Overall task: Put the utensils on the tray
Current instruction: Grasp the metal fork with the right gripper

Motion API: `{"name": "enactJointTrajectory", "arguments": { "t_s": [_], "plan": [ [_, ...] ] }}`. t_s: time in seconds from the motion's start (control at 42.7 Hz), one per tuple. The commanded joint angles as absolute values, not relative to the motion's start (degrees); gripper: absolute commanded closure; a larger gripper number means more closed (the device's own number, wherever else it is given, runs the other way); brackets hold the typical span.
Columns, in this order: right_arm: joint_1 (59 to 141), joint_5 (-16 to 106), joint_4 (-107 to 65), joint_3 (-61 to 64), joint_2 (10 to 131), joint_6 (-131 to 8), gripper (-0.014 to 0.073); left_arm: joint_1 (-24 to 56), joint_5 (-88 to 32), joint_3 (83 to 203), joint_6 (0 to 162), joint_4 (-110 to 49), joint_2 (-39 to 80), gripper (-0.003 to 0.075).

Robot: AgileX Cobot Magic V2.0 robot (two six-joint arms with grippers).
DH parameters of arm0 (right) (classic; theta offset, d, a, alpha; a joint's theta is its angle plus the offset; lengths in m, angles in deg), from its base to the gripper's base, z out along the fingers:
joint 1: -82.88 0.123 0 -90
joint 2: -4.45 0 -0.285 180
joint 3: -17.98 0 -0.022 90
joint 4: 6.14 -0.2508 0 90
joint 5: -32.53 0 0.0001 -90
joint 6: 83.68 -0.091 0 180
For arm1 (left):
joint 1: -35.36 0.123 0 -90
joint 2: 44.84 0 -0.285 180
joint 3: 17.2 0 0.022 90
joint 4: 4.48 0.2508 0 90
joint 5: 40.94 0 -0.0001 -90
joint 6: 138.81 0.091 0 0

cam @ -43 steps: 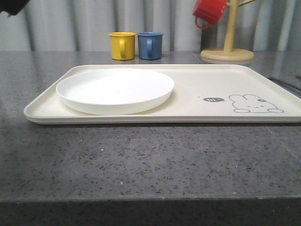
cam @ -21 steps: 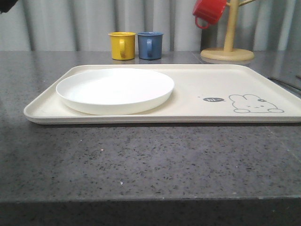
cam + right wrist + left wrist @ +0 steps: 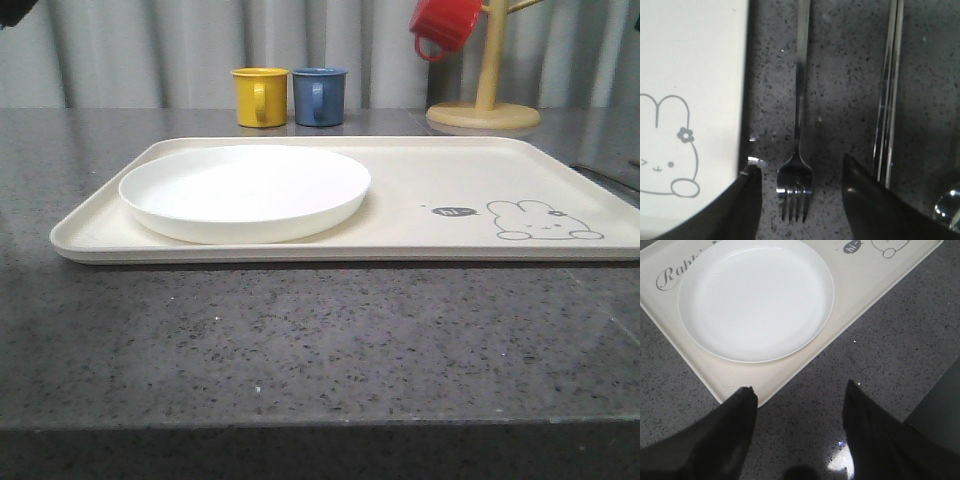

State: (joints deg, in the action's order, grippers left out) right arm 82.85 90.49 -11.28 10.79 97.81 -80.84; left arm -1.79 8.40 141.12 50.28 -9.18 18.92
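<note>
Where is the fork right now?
In the right wrist view the fork lies on the grey counter between the tray's edge and the chopsticks, its tines between the open right end effector's fingers.

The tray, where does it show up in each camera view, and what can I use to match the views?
Front view: the tray spans the table's middle, its right end cut off.
Left wrist view: it runs diagonally under the white plate.
Right wrist view: one edge strip beside the fork.
Shared landmark: the rabbit drawing.

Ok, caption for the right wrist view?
Open right claw poised over the fork on the counter, between the tray and the chopsticks.
</note>
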Motion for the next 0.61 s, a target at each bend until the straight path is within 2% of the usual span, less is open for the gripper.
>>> {"name": "enactJointTrajectory", "arguments": {
  "t_s": [0.0, 0.422, 0.586],
  "plan": [
    [83.2, 90.5, -10.9, 14.9, 99.4, -79.4, 0.0202, -2.1, 5.0, 142.6, 49.6, -9.5, 18.3, 0.0331],
    [84.3, 93.0, -9.9, 23.2, 109.8, -79.4, 0.0204, -2.1, 5.0, 142.6, 49.6, -9.5, 18.3, 0.0331],
    [84.3, 94.3, -9.9, 24.0, 111.7, -79.4, 0.0307, -2.1, 5.0, 142.6, 49.6, -9.5, 18.3, 0.0331]
  ]
}}
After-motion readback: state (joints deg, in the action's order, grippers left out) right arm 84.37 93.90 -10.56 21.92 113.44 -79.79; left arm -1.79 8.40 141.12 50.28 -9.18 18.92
